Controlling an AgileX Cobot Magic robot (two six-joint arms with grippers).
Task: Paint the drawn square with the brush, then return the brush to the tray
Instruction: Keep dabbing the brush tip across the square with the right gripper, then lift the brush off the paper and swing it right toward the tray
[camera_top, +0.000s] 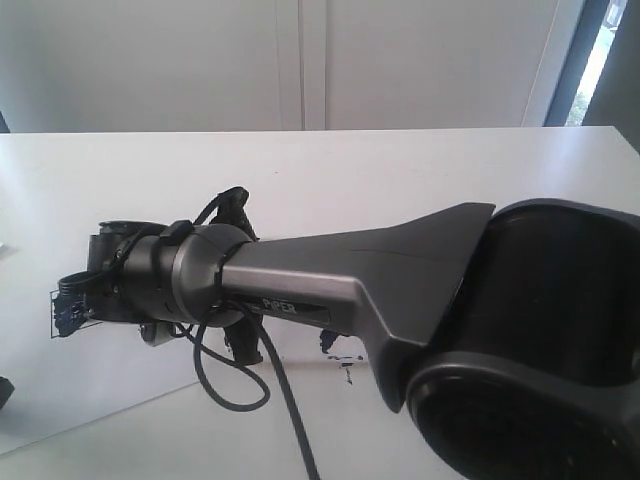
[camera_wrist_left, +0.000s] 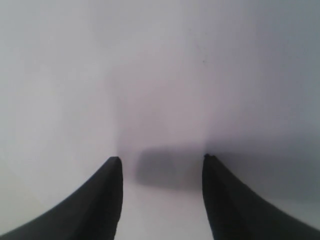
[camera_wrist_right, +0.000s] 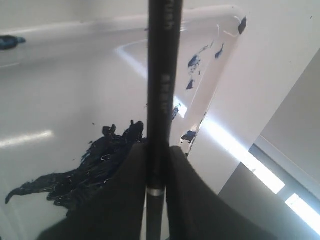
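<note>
A big white table (camera_top: 400, 170) fills the outside view. A fat grey robot arm (camera_top: 350, 270) lies across it from the right side to the left and hides much of what is under it. On the side of the arm is a small label (camera_top: 283, 303) with the word PIPER in pale letters. A black cable (camera_top: 235, 395) loops down from the arm. In the right wrist view the tray (camera_wrist_right: 220, 65) sits close under the camera. It is white with a rounded corner, and small blue flecks (camera_wrist_right: 192, 62) dot its wall. A big dark blue paint blob (camera_wrist_right: 95, 165) lies on the floor of the tray. The brush (camera_wrist_right: 159, 75) is a long thin black stick that points out over the tray, past the edge of the blob. Its tip is out of sight. The right gripper (camera_wrist_right: 156, 150) pinches the brush between its two dark fingers (camera_wrist_right: 120, 200), one on each side. There are pale letters on the brush handle, but they are too blurry to read. A thin silver band (camera_wrist_right: 155, 191) goes round the brush between the fingers. The left gripper (camera_wrist_left: 161, 159) has its two fingers spread apart, with only a plain white surface showing in the gap. The drawn square (camera_top: 62, 315) is at the far left of the outside view, just by the end of the arm. It has a thin black line round it and blue smeared inside, and the arm covers part of it.
</note>
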